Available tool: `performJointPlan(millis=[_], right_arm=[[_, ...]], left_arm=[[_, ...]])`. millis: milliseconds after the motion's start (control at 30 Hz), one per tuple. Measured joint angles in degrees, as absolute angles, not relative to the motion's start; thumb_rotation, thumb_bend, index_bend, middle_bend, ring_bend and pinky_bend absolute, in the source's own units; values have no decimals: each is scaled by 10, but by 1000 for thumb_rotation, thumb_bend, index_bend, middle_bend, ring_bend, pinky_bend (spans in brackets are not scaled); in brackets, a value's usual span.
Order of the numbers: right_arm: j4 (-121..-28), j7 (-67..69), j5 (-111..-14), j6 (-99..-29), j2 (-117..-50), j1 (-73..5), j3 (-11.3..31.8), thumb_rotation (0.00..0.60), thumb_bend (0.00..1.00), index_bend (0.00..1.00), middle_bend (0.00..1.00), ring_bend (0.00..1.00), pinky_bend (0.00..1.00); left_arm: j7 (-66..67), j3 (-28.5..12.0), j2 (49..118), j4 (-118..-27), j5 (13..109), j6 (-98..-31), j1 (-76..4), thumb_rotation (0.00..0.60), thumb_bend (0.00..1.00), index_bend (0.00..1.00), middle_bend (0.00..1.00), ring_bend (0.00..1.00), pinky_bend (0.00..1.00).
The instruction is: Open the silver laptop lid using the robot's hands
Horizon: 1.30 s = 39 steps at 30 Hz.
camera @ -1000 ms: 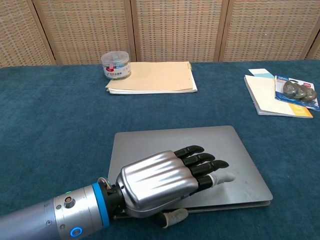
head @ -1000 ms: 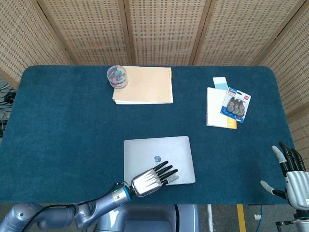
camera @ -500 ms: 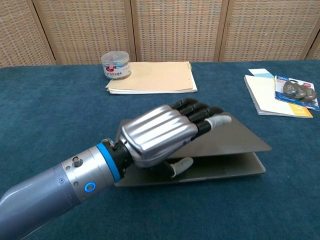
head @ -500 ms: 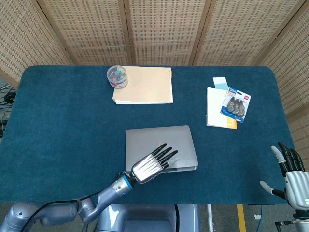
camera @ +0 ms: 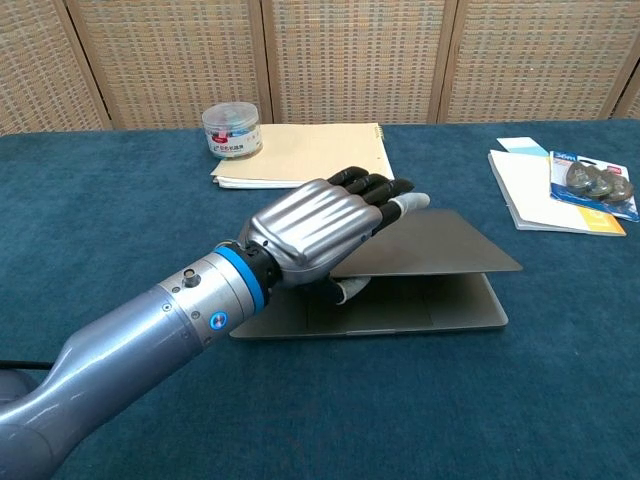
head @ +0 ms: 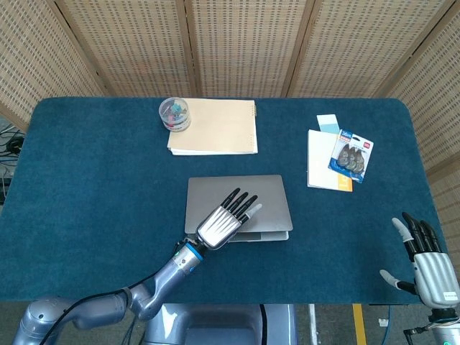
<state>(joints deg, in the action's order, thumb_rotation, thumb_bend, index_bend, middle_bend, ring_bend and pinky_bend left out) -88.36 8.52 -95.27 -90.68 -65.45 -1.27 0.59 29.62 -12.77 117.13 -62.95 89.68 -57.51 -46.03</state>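
Near the front middle of the blue cloth-covered worktop: silver laptop, lid part raised. Behind it: tan spiral notebook, clear round tub at its left corner, possibly overlapping. Far right: white notepad under a blister pack.

Table cloth: deep teal-blue, uniform pile. Back wall panels: tan woven cane, fine dotted grid, darker brown wooden frames. Laptop: matte silver-grey lid, darker grey inside where the deck shows. Left hand: brushed silver back, black fingers, two pale grey tips; wrist has a bright blue ring, arm is grey. Right hand: silver-grey palm section, black fingers, thumb pale grey. Folder: plain beige. Tub: clear plastic, red label, mixed coloured bits inside. Notepad: cream-white, orange edge, light blue tab above. Blister pack: blue card, red patch, dark grey items.
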Motion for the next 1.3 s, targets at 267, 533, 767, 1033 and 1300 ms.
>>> performJointPlan(millis=[267,533,767,1033,1300], right_arm=[[-858,92,-1007,-843,-655,-67,-9,600,407,196,121,6,133],[-832,144,-1041,-746,-670,-150,-20,600,721,295,210,120,248],[-809,127,-1050,-676,-710,-207,-21,600,954,299,219,150,250],[-814,108,-1019,-611,-743,-245,-12,600,1000,299,218,150,257],[-834,82,-979,-573,-779,-269,-7,600,1000,299,210,150,259]], left_arm=[[295,-131,1166,-624,887,-578,-472,600,484,0,0,0,0],[299,-132,1148,-645,884,-576,-482,600,484,0,0,0,0],[310,-135,1123,-677,866,-557,-494,600,484,0,0,0,0],[321,-143,1109,-683,846,-547,-506,600,484,0,0,0,0],[315,-139,1100,-689,838,-552,-514,600,483,0,0,0,0]])
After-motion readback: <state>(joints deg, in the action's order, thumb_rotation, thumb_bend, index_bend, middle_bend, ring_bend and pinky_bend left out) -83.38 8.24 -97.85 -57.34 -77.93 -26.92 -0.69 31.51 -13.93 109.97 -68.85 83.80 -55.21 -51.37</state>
